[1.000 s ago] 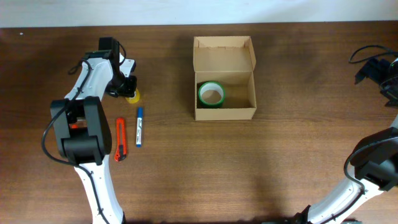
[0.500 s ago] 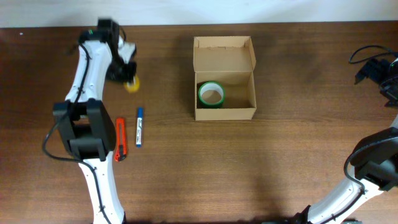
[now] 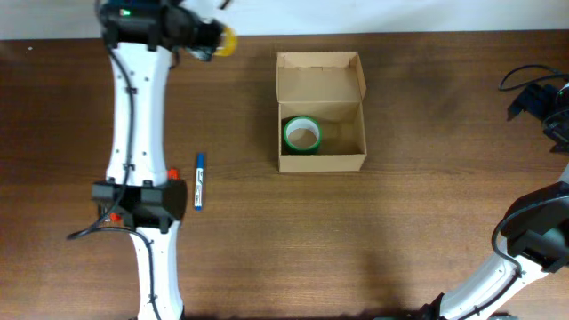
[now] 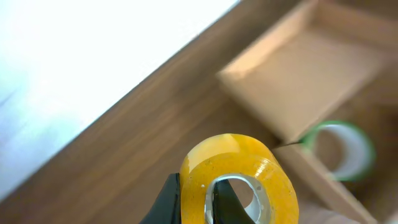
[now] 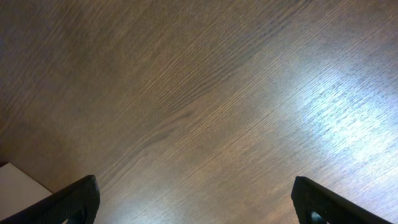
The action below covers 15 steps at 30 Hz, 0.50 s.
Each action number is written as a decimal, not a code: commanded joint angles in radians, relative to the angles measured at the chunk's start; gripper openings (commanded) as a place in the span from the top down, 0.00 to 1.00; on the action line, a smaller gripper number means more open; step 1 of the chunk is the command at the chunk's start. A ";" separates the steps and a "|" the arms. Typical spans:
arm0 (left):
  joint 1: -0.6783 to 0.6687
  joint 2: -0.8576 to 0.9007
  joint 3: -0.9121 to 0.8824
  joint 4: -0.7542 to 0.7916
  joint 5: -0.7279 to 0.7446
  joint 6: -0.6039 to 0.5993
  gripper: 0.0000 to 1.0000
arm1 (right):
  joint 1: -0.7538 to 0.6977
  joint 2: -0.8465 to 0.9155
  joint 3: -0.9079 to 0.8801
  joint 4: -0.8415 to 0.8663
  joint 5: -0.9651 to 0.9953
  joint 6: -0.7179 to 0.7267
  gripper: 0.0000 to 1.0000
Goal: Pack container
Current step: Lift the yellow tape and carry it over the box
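- Left gripper (image 3: pixel 210 37): I see its jaws clenched on a yellow roll of adhesive tape (image 3: pixel 222 41). In the left wrist view one dark finger (image 4: pixel 168 194) lies outside the ring and the other sits inside its hole, so they pinch the roll's wall.
- Yellow roll: I see it held clear of the dark brown wooden surface (image 3: pixel 373 231). It is at the far edge, where the wood meets the pale wall, and to the left of the box and apart from it.
- Small tan cardboard box (image 3: pixel 322 163), the container: it stands near the middle of the surface, towards the far side. Its hinged flap lid (image 3: pixel 320 76) is folded back and away from me, so the inside is open to view.
- Green roll of tape (image 3: pixel 302 134): it lies flat inside the box, in the near-left corner. The wrist view shows it blurred, low and to the right.
- Blue-and-white marker pen (image 3: pixel 199 181): it lies on the surface, left of the box and well apart from it, just beside the left arm.
- Right gripper (image 5: pixel 199 205): I see its jaws released and spread wide, with only bare wood between the two dark fingertips. It holds nothing, and it sits at the right edge of the surface, well apart from the box.
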 commanded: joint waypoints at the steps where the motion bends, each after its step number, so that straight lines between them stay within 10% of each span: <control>1: -0.098 -0.015 -0.004 -0.009 0.108 0.149 0.99 | -0.002 -0.011 -0.006 -0.008 -0.010 -0.006 0.01; 15: -0.361 0.036 -0.152 -0.083 -0.039 0.251 0.99 | -0.002 -0.011 -0.006 -0.010 -0.010 -0.006 0.01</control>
